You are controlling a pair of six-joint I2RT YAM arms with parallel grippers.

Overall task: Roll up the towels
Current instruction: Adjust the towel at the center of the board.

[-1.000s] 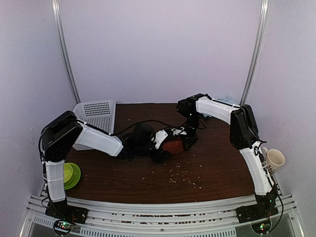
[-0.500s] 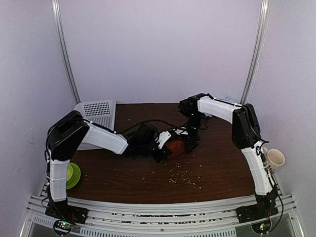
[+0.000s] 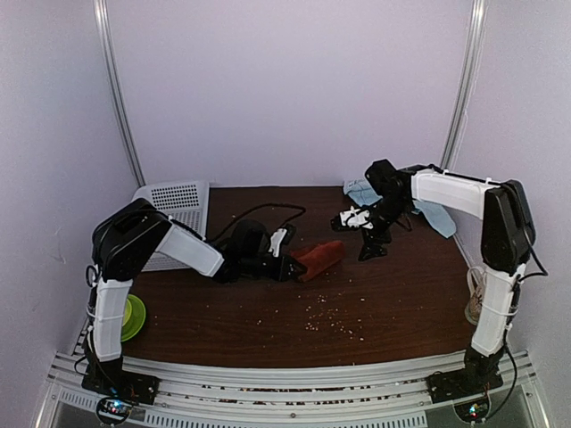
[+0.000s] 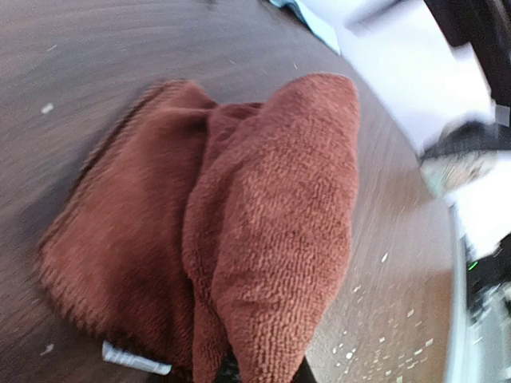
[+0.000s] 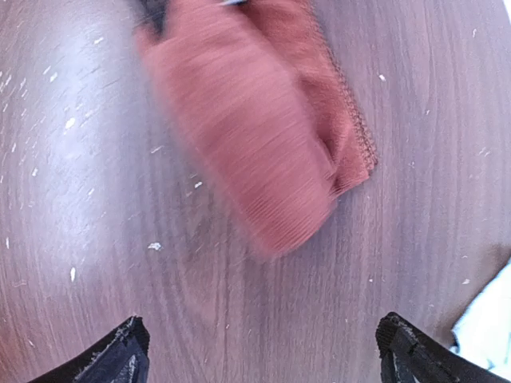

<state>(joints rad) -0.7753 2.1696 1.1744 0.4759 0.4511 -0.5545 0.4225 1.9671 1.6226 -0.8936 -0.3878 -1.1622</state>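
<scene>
Since the roll would probably spring loose if let go, left jaws are clamped on the left end of the red towel (image 3: 319, 257) mid-bench (image 3: 401, 303). Right jaws hang wide open near its other end, holding nothing. Blue towel (image 3: 437, 214) lies crumpled back right, looks like it's next.

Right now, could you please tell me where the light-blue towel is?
In the top view, the light-blue towel lies at the table's far right edge, partly hidden by the right arm, beyond the rust-red towel near the centre.
</scene>
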